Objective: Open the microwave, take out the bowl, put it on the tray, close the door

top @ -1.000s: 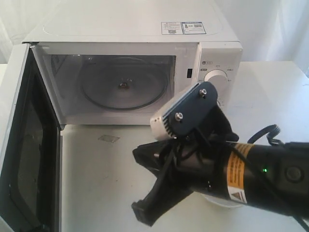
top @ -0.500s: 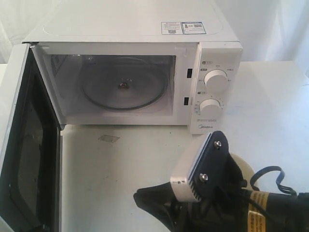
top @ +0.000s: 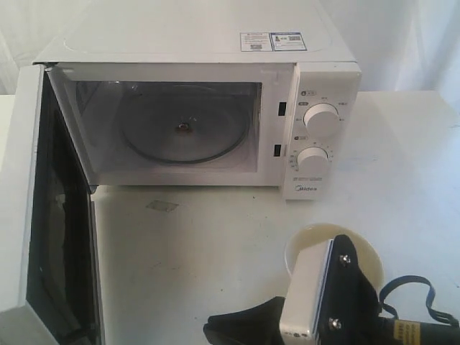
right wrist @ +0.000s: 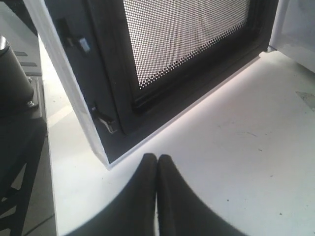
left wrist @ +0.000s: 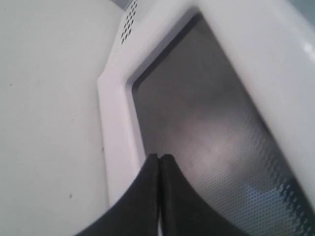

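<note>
Door (top: 43,215) standing swung wide open at far left. Left gripper (left wrist: 159,158) pointing at door's outer window face, fingers pressed together, gripping nothing. Microwave (top: 215,43) sitting at back, cavity showing glass turntable (top: 183,133). Bowl (top: 313,244) resting on white table (top: 402,158) in front of knob panel, partly hidden by camera mount (top: 309,295). Right gripper (right wrist: 157,158) hanging low over table near door's bottom edge, fingers closed together, empty.
</note>
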`<act>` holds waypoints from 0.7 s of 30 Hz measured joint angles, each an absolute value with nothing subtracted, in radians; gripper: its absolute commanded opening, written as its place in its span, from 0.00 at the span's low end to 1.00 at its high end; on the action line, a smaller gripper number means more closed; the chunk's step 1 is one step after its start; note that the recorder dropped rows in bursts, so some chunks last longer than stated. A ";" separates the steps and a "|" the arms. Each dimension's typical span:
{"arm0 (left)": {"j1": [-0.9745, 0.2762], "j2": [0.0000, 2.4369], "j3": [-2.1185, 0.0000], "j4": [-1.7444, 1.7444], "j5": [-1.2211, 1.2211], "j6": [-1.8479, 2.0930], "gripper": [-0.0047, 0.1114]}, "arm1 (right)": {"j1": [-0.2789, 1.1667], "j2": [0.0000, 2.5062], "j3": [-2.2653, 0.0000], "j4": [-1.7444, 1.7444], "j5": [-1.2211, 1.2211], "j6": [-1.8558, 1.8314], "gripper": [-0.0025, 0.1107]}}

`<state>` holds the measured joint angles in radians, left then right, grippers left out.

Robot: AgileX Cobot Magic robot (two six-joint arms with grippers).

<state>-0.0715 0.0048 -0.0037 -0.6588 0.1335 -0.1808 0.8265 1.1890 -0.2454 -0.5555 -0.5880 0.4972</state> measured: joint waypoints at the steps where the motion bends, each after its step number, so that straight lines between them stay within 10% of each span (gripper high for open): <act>1: -0.072 0.005 -0.007 -0.687 0.110 -0.185 0.04 | 0.826 1.189 -0.245 -0.556 -0.593 0.494 0.02; 10: -0.072 0.003 -0.310 -0.726 0.087 0.020 0.04 | 0.826 1.189 -0.236 -0.556 -0.600 0.486 0.02; 21: -0.072 0.354 -0.935 -0.420 0.847 -0.013 0.04 | 0.826 1.189 -0.236 -0.556 -0.600 0.484 0.02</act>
<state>-0.0715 0.3539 -0.9351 -0.4195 0.8475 -0.0129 0.8265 1.1890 -0.2363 -0.5555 -0.5999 0.4835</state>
